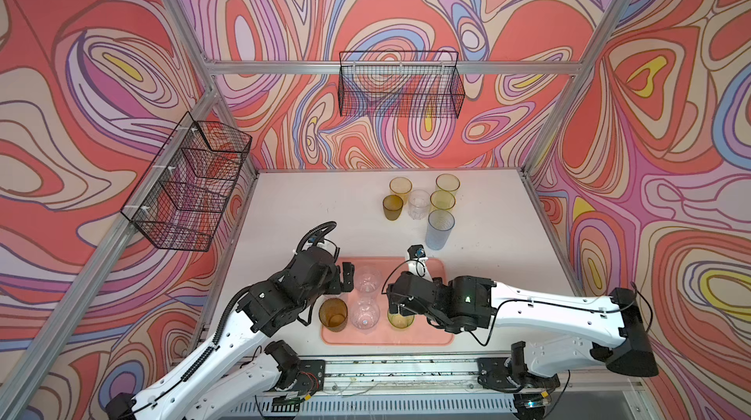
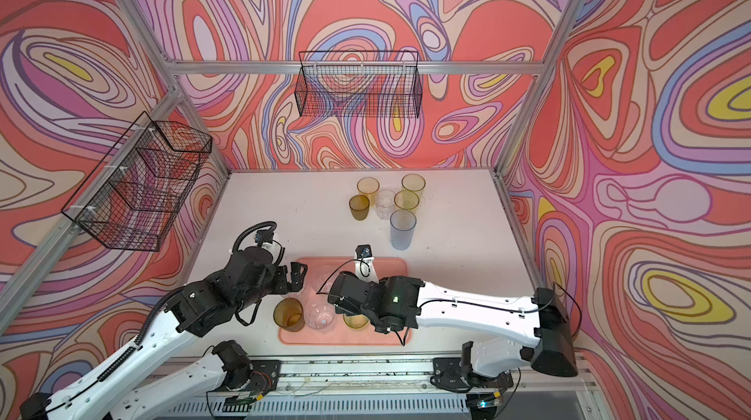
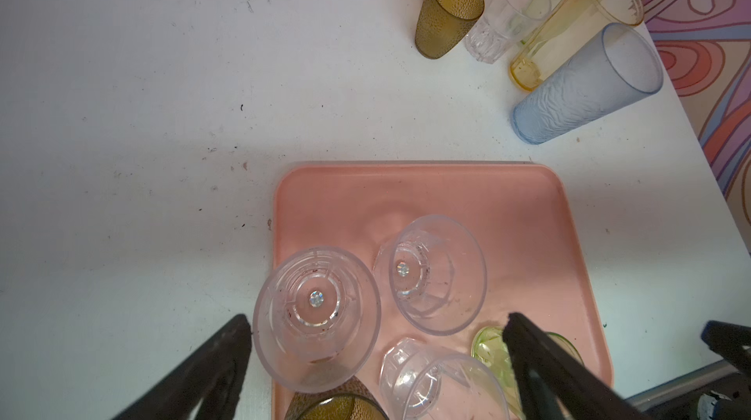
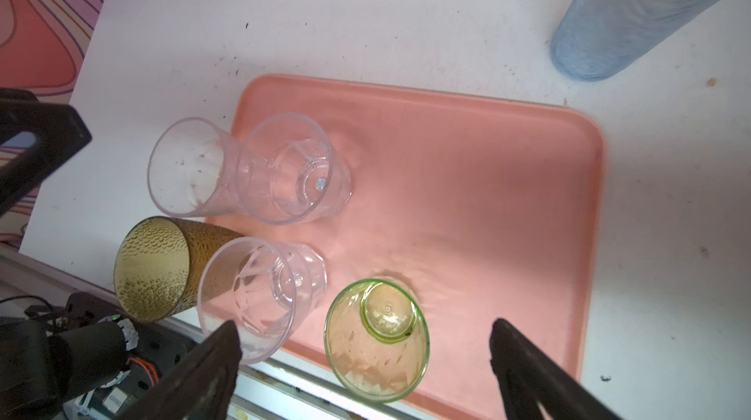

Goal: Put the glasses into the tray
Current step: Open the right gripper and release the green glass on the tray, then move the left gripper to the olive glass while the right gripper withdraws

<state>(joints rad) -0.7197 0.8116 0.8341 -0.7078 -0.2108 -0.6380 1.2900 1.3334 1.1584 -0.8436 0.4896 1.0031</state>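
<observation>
Five tumblers [image 4: 284, 170] in the salmon tray [image 4: 467, 178]; green tumbler [image 4: 376, 340] stands free by its near edge, my right pincer [image 4: 362, 328] spread above it. Left pincer [image 3: 377, 319] spread too. Next, I reckon: lift clear, fetch the pale blue tumbler [image 1: 440, 229] past its far edge.

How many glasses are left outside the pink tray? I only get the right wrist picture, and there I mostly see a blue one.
Observer: Six, in a top view: the blue glass nearest the tray, five others clustered behind it.
Operator: What colours?
Observer: Two yellow glasses, an orange glass, a brown glass, a clear glass.
Operator: Anything on the walls?
Observer: Two black wire ones: a back-wall basket and a left-wall basket.
</observation>
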